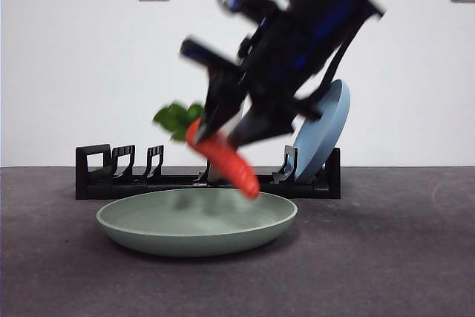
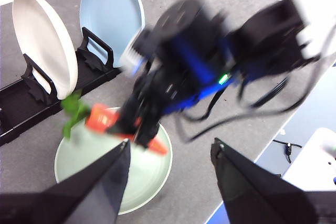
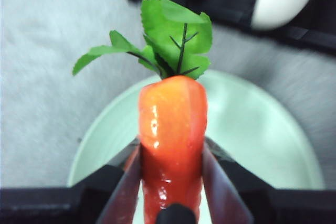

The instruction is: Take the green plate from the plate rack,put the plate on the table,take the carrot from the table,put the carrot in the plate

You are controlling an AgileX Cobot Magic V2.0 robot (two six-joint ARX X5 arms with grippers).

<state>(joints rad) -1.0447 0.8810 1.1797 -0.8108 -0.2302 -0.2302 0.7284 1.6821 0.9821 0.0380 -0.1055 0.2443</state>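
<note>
right hand (image 1: pixel 223 128) motion-blurred, carrot (image 3: pixel 172 129) tip cut off

The right gripper (image 1: pixel 226 128) hangs low over the middle of the scene, its arm coming down steeply from the upper right of the front view — a big, dark, motion-blurred mass with blue panels and a small green light near the top. Its two black jaws are closed on the carrot (image 1: pixel 223 155), one on each side of the orange body, which is held tilted with the leafy end highest. The left gripper (image 2: pixel 168 169) is held well above and apart, looking down on the other arm — its two black jaws stand spread wide with nothing between them.
</note>
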